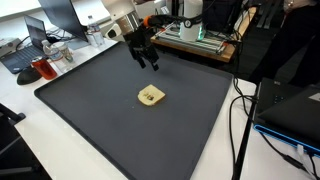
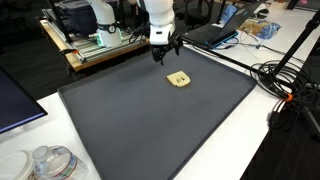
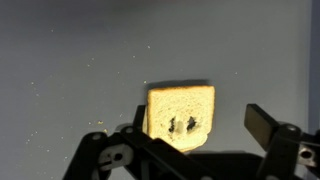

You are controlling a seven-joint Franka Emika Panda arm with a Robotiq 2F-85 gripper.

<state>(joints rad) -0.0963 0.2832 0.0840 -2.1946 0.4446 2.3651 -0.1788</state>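
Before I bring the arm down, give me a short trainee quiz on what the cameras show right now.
1. True or false: the end effector is shut on the tan square piece.
2. Multiple choice: what does the tan square piece lie on? A) the white table top B) the dark mat C) a laptop lid
3. Short answer: how many loose things lie on the dark mat?

Key
1. False: the jaws stand open and hang above the piece, apart from it.
2. B
3. One, the tan square piece.
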